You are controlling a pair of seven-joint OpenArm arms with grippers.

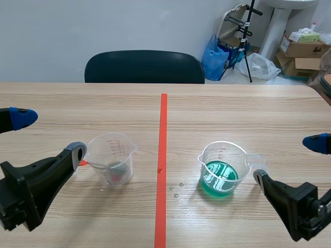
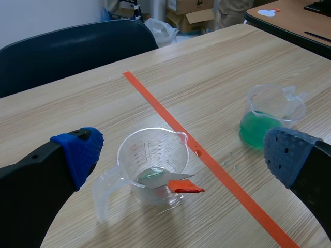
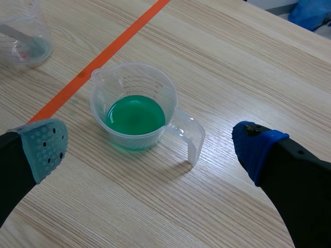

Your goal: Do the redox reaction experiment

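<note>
A clear measuring cup stands left of the orange tape line. A thin metal strip with an orange-red end leans in it, the orange end sticking out over the rim. A second clear cup, holding green liquid, stands right of the line with its handle toward my right arm. My left gripper is open, just left of the first cup and holding nothing. My right gripper is open too, a little right of the green cup.
A few small droplets lie on the table between the cups near the tape line. A dark chair stands at the far edge. Boxes, a blue bag and a tripod stand behind at the right.
</note>
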